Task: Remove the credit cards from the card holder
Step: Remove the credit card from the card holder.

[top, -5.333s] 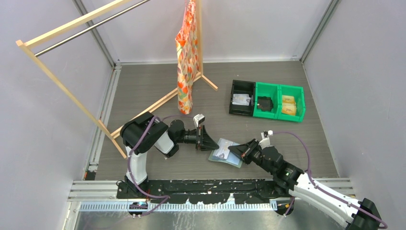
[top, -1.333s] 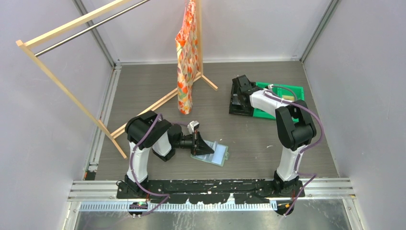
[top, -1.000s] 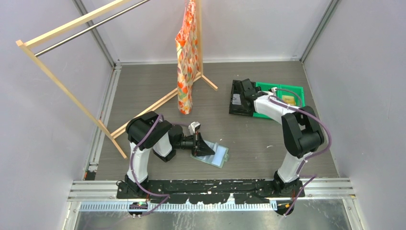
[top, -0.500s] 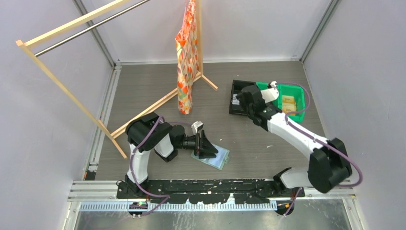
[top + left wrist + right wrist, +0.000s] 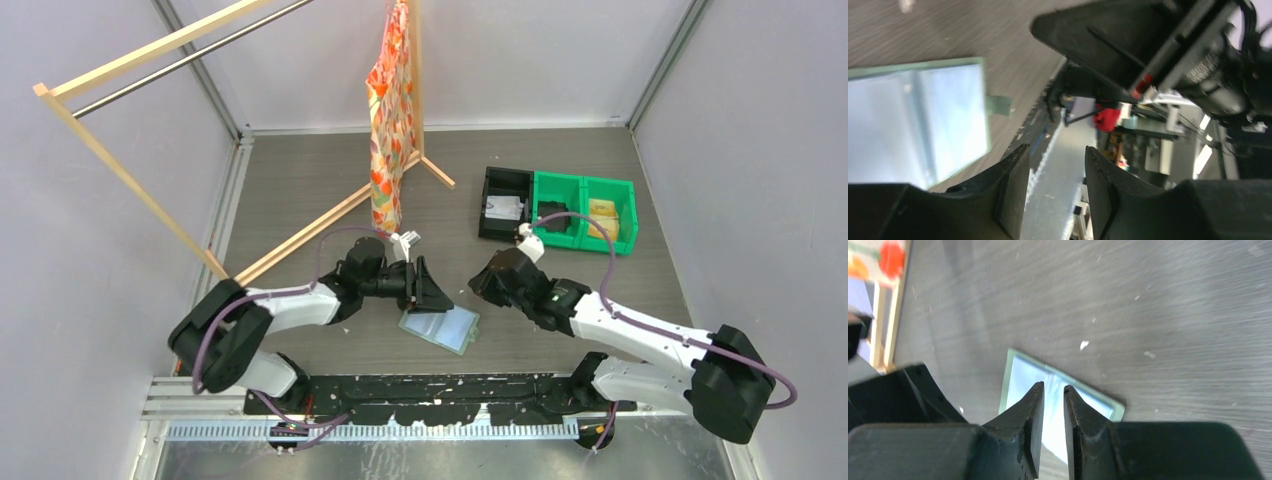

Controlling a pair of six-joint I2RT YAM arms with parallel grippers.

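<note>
The card holder [image 5: 441,327] lies open on the table, sage-green rim and pale blue-grey pockets up; I see no card sticking out of it. My left gripper [image 5: 440,296] hovers open and empty well above its far edge. In the left wrist view the card holder [image 5: 918,120] is at left with its snap tab [image 5: 999,105], and the right gripper is beside it. My right gripper [image 5: 477,285] is to the holder's upper right, a little apart from it. In the right wrist view the right gripper [image 5: 1053,390] has a narrow gap, holds nothing and points at the card holder [image 5: 1020,372].
A black bin [image 5: 493,190] at the back right holds a white card [image 5: 505,209]. Beside it stand green bins [image 5: 583,184] with a black object and yellow items. A wooden clothes rack [image 5: 130,180] with an orange patterned garment [image 5: 388,130] fills the left and back.
My right arm has swung back from the black bin to beside the card holder, empty. My left arm has stretched out and its gripper has lifted off the holder's left part.
</note>
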